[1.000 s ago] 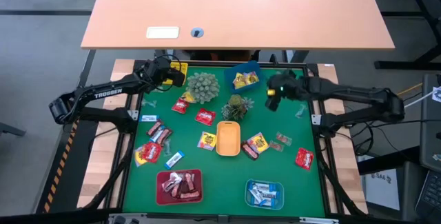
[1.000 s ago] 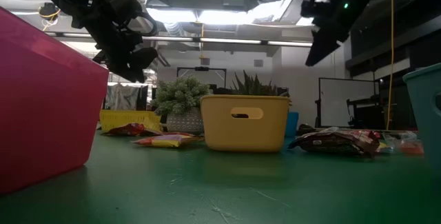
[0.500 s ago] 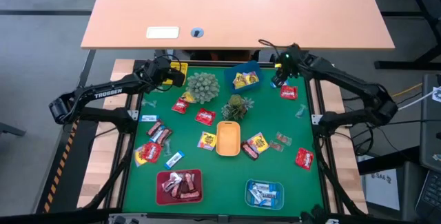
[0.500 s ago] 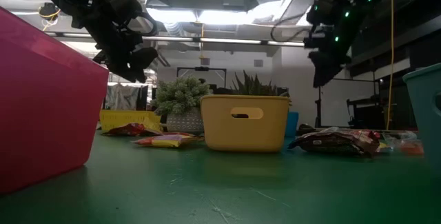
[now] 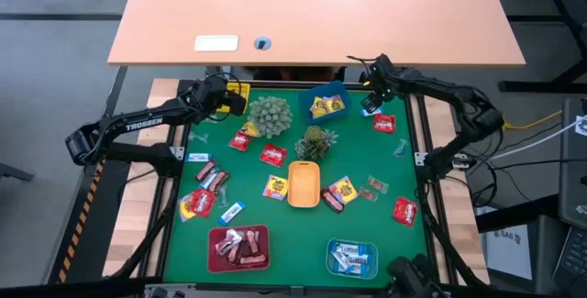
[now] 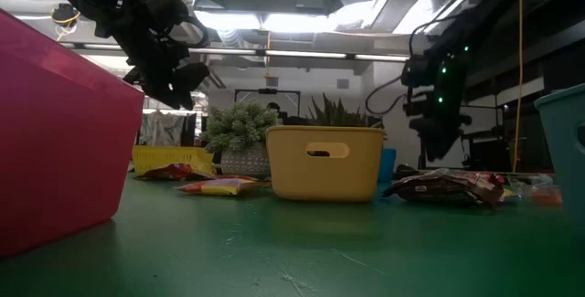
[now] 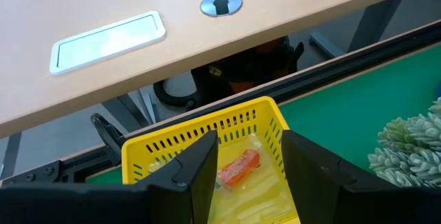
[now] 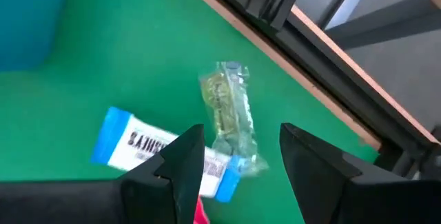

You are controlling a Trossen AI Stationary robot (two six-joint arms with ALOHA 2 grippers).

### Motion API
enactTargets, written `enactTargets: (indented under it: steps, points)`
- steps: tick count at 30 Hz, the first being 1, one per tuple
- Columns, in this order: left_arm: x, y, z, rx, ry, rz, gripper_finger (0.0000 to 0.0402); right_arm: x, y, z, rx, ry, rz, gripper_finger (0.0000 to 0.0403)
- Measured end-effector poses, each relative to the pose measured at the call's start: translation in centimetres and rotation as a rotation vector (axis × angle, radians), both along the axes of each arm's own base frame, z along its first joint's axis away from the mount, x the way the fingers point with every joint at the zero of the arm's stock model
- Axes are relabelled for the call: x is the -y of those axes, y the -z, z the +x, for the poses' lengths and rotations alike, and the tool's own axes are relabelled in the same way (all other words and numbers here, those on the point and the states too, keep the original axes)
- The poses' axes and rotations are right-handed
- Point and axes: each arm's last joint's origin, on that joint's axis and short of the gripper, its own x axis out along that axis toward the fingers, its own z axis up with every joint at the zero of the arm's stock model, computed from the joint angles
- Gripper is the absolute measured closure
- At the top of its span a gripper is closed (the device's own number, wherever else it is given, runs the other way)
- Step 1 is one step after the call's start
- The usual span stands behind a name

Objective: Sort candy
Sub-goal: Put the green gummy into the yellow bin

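Green-wrapped candy (image 8: pixel 227 107) and a blue-white one (image 8: pixel 162 151) lie at the bench's far right corner, where the right tool (image 5: pixel 371 96), fingers spread and empty, has just swung, probably for the next pick, while the left tool (image 7: pixel 248 176), also spread, hovers over the yellow tray (image 7: pixel 169 145).

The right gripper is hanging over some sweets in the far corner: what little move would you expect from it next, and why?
Probably a short drop straight down. The right gripper is open, and in its wrist view a pale green sweet lies on the green mat between its fingers, overlapping a blue-white sweet. It looks aligned but not yet down around it.
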Motion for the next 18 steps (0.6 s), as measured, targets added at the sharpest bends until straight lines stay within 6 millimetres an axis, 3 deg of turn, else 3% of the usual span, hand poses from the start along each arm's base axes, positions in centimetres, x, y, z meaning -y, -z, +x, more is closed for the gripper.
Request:
enactTargets:
  steps: [12, 18]
  points:
    - [0.0, 0.0, 0.0, 0.003, 0.005, -0.003, 0.0253, 1.2, 3.9, 0.9, -0.055, -0.023, 0.064, 0.0214]
    - [0.1, 0.1, 0.2, 0.024, 0.05, -0.03, 0.0253, 1.3, 4.3, 1.0, -0.064, -0.024, 0.078, 0.0218]
